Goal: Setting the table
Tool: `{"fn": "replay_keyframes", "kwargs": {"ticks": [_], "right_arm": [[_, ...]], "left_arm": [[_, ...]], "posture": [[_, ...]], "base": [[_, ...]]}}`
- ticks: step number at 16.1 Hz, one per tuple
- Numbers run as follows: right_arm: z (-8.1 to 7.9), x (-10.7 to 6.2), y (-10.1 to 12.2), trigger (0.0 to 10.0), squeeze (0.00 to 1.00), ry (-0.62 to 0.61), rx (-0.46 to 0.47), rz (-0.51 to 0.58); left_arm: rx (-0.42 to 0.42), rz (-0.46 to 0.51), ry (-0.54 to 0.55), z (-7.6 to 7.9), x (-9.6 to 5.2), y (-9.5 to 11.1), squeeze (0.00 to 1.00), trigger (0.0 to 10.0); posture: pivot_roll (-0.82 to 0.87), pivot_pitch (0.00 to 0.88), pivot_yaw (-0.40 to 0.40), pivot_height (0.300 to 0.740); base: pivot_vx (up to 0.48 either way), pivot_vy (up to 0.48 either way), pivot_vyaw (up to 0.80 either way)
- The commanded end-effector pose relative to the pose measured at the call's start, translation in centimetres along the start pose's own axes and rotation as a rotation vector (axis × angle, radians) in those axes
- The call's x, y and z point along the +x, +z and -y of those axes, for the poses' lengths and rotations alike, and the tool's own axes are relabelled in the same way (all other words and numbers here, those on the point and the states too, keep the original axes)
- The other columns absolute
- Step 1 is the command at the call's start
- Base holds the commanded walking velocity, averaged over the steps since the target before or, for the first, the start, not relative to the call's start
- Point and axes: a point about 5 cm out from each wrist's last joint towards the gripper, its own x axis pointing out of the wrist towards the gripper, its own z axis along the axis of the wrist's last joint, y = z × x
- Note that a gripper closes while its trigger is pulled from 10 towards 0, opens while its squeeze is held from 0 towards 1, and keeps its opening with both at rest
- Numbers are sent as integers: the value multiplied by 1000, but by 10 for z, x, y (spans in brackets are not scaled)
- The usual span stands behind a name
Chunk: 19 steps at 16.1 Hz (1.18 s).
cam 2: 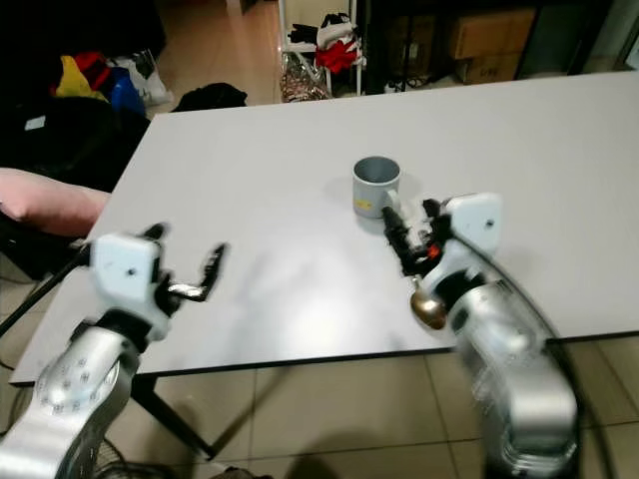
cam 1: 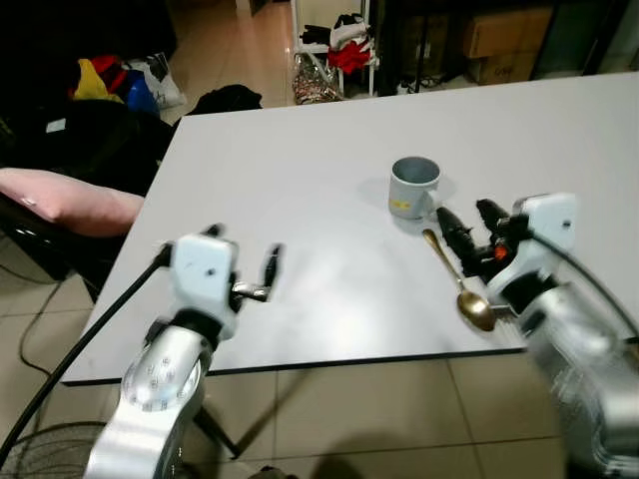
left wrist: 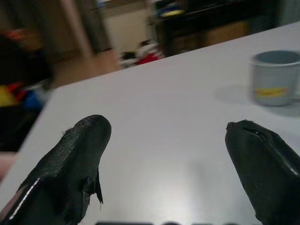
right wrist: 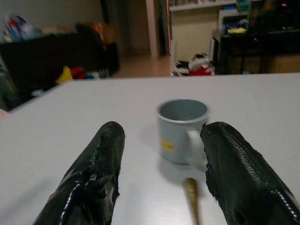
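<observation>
Left gripper [cam 1: 245,261] is seen lower left, fingers spread, over bare white table [cam 1: 300,170] near its front edge. Grey mug [cam 1: 413,187] with a yellow mark stands upright at centre, nothing seen inside. Gold spoon [cam 1: 461,284] lies just below it. Right gripper [cam 1: 471,228], fingers spread, hovers at the spoon's handle.

Home dining area: white table [cam 1: 300,200], tiled floor [cam 1: 379,419], cluttered shelf rack [cam 1: 334,45] and cardboard boxes [cam 1: 504,40] at far side.
</observation>
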Motion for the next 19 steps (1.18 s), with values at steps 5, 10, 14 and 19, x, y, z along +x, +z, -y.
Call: {"fn": "replay_keyframes", "kwargs": {"ticks": [5, 10, 14, 19], "right_arm": [[-23, -9, -15, 10000, 227, 74, -7, -80], [-18, -10, -23, 10000, 0, 64, -1, -114], [-17, -11, -27, 10000, 0, 46, 11, -131], [-20, -14, -28, 10000, 0, 96, 11, -154]], "left_arm": [[-30, -52, 138, -13, -25, -8, 729, 10000], [16, -52, 170, -15, -27, -6, 671, 10000], [22, -55, 165, -15, -28, -5, 659, 10000], [27, -59, 160, -15, -28, -6, 655, 10000]], "posture": [[-81, 0, 75, 740], [-69, 0, 72, 740], [-64, 0, 79, 740], [-68, 0, 82, 740]], "base": [[0, -478, 0], [0, -472, 0], [0, -468, 0], [0, -459, 250]]}}
